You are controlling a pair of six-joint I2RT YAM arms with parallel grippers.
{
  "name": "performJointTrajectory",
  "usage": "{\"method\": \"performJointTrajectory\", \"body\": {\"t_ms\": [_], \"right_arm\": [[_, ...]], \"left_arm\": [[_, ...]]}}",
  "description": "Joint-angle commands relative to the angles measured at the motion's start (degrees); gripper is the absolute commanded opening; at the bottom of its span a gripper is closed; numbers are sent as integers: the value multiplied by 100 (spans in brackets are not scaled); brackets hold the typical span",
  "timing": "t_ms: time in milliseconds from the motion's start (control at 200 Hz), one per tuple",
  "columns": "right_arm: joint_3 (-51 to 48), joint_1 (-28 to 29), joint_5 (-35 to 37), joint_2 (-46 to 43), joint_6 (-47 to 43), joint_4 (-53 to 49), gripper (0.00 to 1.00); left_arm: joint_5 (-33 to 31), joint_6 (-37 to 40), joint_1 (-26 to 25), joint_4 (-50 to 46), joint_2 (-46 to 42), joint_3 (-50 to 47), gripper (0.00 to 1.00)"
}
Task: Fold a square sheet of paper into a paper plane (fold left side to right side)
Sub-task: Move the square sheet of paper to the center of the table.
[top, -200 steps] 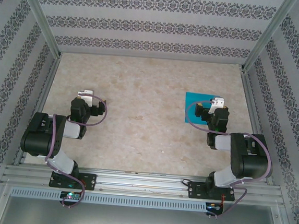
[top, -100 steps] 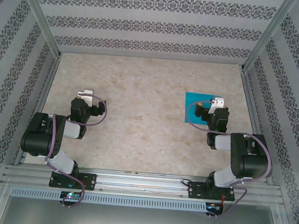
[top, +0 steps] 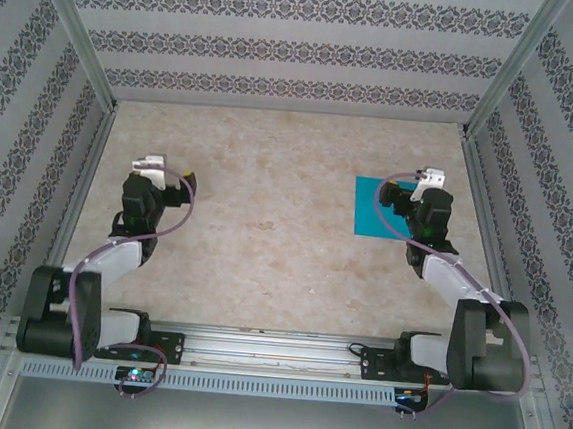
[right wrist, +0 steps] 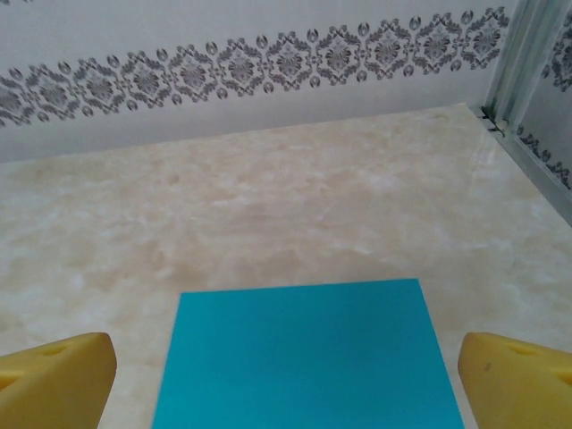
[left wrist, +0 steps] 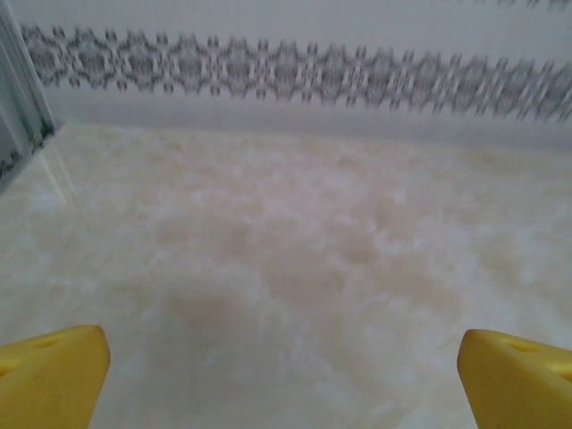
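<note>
The square sheet of paper [top: 372,207] is teal-blue and lies flat on the marble-look table at the right, uncreased and not in the form of a paper plane. My right gripper [top: 414,191] hovers over its right part, open. In the right wrist view the sheet [right wrist: 304,349] spreads between my two yellow fingertips [right wrist: 54,375], which stand wide apart above it and touch nothing. My left gripper [top: 165,174] is far off at the left, open over bare table. Its yellow fingertips [left wrist: 518,380] hold nothing.
Patterned walls with metal frame posts [top: 492,102] close in the table on three sides. The right post [right wrist: 527,54] stands close beyond the sheet. Both arm bases sit on the rail [top: 275,349] at the near edge.
Both arms have stretched out from a folded stance, their elbows dropping toward the rail. Each gripper has shifted a little toward the far wall. The sheet has not moved.
</note>
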Motion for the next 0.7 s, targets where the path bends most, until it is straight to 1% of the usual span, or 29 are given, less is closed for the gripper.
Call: {"method": "performJointTrajectory", "body": {"t_ms": [0,70,155,225,260,335,440,555,694], "right_arm": [[506,45,-608,101,1049,-1640,98],[761,44,-877,326,1517,-1993,98],[1087,40,-1176,722,1945,-2266,98],[1330,45,-1255,1096,2203,-2345,98],[1444,41,-1255,1262,2283,-2380,98],[1774,36,-1261,1725,2390,-2478,98],[2211,25,-1397,2357,2582,-2571,98],[2553,16,-1393,2963,2705,-2598,98],[2819,28,-1443,3415,2719,-2596,98]], "left_arm": [[581,-1398,43,-1610,-381,415,100],[1073,-2058,43,-1860,-506,502,100],[1694,-2680,45,-2227,-586,556,100],[2199,-3170,35,-2247,-648,425,100],[2347,-3363,2,-2297,-690,360,100],[2513,-3536,-122,-2520,-793,252,100],[2523,-3573,-375,-2811,-903,166,100],[2434,-3617,-602,-2858,-941,56,100],[2396,-3740,-804,-2697,-870,-59,100]]}}
